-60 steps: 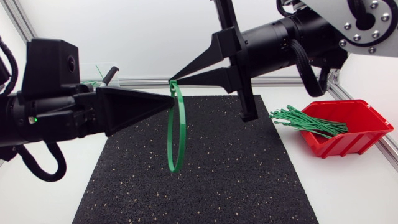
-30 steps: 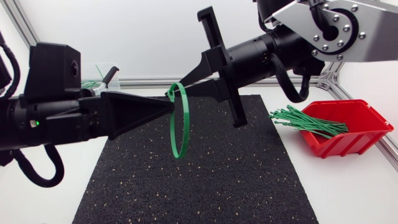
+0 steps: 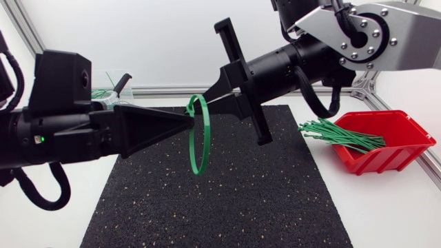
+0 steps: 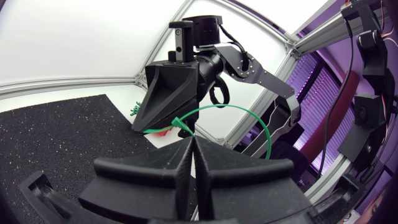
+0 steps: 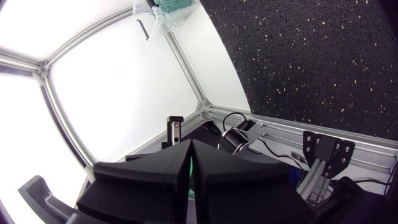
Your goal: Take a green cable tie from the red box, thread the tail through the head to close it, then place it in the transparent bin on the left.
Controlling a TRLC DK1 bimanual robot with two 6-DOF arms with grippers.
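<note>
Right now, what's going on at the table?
Both arms hold one green cable tie in the air above the black mat. The left end effector and the right end effector are each shut on it near its top, and it hangs as a ring. Whether the tail is through the head I cannot tell. Spare ties lie in the red box; the transparent bin sits behind the left arm.

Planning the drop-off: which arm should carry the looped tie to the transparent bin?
Left. Its jaws grip the cable tie, and the transparent bin sits close behind the left arm.
</note>
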